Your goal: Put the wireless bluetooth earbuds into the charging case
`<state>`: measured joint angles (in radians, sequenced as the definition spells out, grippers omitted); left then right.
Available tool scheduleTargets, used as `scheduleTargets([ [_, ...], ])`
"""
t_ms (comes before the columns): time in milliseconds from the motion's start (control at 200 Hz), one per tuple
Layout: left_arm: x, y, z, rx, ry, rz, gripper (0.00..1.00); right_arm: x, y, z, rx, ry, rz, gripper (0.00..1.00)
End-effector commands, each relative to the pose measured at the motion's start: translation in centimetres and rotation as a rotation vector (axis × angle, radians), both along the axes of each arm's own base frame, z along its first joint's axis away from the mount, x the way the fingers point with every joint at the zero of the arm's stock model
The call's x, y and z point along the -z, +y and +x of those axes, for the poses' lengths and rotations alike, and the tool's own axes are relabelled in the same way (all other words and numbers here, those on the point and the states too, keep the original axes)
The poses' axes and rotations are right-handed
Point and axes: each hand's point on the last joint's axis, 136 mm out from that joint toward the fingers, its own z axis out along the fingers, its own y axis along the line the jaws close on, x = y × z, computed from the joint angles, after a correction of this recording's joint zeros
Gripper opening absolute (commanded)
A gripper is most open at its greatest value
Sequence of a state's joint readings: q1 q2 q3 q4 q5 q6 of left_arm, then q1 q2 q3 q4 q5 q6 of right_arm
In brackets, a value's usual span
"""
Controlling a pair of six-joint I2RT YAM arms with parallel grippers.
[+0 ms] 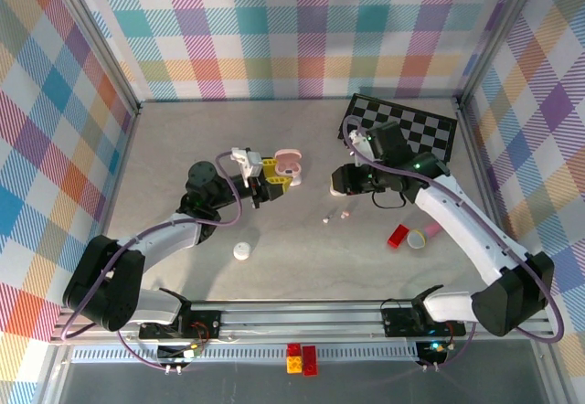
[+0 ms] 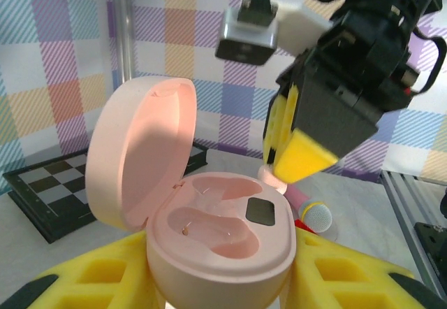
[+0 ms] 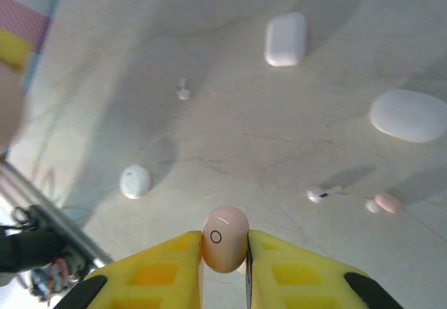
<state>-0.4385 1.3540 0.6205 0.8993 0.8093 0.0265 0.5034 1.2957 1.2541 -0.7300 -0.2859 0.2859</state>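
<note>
Right gripper (image 3: 225,256) pinches a pale pink earbud (image 3: 225,236) between narrow yellow fingers (image 3: 160,274), while the left gripper (image 2: 220,291) clamps the open pink case (image 2: 216,242) by its rounded base, with the lid (image 2: 140,148) upright and both moulded wells apparently empty. To seat it well, the earbud should probably come down inner side first over the matching well, lined up with its contour, and be released only once flush, since the glossy, pebble-smooth shell could twist in the grip. Other earbuds (image 3: 323,193), white and pink, lie loose on the matt grey table (image 3: 279,148).
</note>
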Motion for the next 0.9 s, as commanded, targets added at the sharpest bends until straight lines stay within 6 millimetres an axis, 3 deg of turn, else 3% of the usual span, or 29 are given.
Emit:
scheduleTargets([
  [0,-0.7,-1.0,-0.2,0.026,-0.052,0.018,0.4,-4.2,1.9,-1.0,-0.116,-0.07,0.144,0.22],
  [115,-0.6,-1.6,-0.3,0.043,-0.049,0.021,0.4,-6.5,3.1,-1.7,-0.177,-0.092,0.235,0.22],
  [220,-0.5,-2.2,-0.4,0.057,-0.049,0.019,0.4,-7.5,3.7,-1.7,-0.203,-0.119,0.262,0.22],
  [415,-0.5,-3.4,-0.8,0.091,-0.045,0.007,0.4,-7.6,4.5,-1.6,-0.227,-0.111,0.273,0.22],
  [895,-1.0,-4.1,-1.1,0.112,-0.054,-0.019,0.4,-6.6,5.4,-1.0,-0.24,-0.097,0.265,0.23],
])
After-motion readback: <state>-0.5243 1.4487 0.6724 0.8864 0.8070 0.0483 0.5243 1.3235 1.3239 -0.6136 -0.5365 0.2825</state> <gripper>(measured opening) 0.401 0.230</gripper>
